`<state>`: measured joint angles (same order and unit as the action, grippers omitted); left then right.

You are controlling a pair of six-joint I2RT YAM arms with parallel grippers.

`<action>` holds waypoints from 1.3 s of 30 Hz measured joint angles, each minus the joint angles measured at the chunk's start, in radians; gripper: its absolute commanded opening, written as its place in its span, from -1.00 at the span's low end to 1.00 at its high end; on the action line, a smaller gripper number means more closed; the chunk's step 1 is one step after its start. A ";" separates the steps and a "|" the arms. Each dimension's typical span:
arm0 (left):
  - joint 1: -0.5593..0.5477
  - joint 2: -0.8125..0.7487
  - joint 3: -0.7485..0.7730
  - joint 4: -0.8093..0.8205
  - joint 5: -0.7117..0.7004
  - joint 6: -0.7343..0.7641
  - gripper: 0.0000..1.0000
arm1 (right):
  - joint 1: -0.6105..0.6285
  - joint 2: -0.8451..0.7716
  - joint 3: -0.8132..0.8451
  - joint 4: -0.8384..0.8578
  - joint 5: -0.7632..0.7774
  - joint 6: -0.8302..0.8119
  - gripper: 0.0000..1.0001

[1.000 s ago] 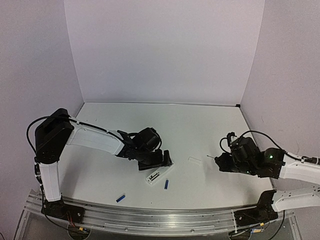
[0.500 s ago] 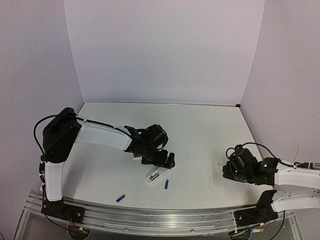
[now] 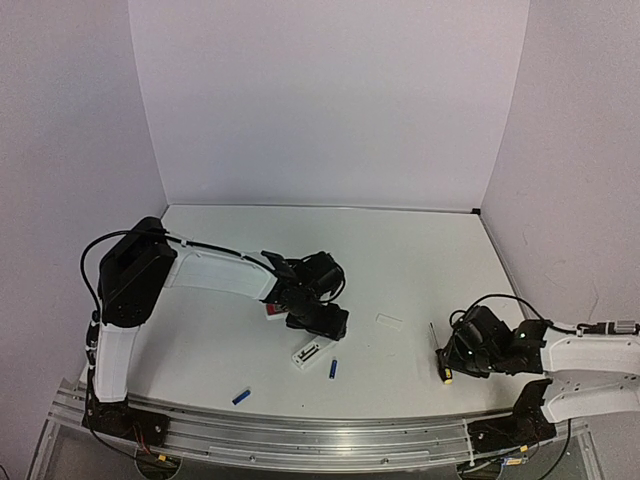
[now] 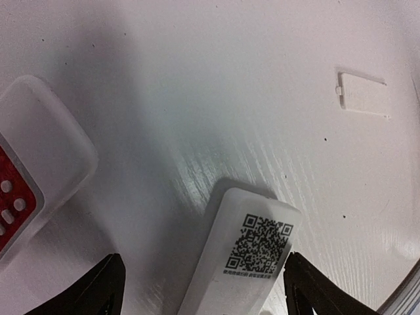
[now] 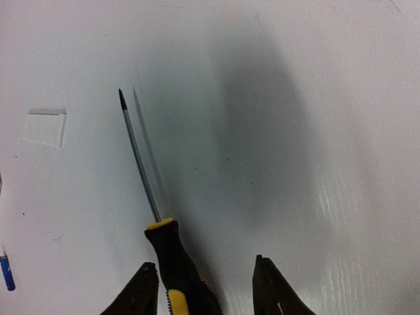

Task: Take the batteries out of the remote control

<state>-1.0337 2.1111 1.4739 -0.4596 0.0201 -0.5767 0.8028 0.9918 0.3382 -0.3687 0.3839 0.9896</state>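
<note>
The right gripper [image 5: 209,292] has sunk to the table [image 3: 400,260] and spread its jaws; the screwdriver [image 5: 172,256] lies between them. The left gripper [image 4: 203,289] hangs wide open astride the remote control [image 4: 211,262], whose QR sticker [image 4: 257,246] faces up. The batteries [image 3: 333,368] lie nearer the bases than the remote, one just beside it and one off to its left.

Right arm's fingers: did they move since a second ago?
Yes. The right fingers moved toward the near edge of the table, away from the clear battery cover, which stayed put.
</note>
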 measured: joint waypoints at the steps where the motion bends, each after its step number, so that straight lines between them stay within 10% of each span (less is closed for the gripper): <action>1: -0.001 0.004 0.007 -0.008 -0.011 -0.001 0.45 | 0.000 0.002 0.006 0.000 -0.006 -0.003 0.38; 13: -0.008 0.066 0.103 -0.093 -0.118 -0.068 -0.09 | 0.000 -0.004 0.113 -0.036 -0.022 -0.150 0.67; 27: 0.034 0.089 0.144 -0.134 -0.135 -0.291 -0.34 | -0.035 0.353 0.413 -0.053 -0.247 -0.757 0.64; 39: 0.079 0.079 0.145 -0.233 -0.223 -0.575 -0.12 | -0.254 0.698 0.648 -0.087 -0.551 -1.262 0.60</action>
<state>-0.9545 2.1904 1.6185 -0.6930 -0.2028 -1.1515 0.5492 1.6896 0.9860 -0.4561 -0.1675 -0.2725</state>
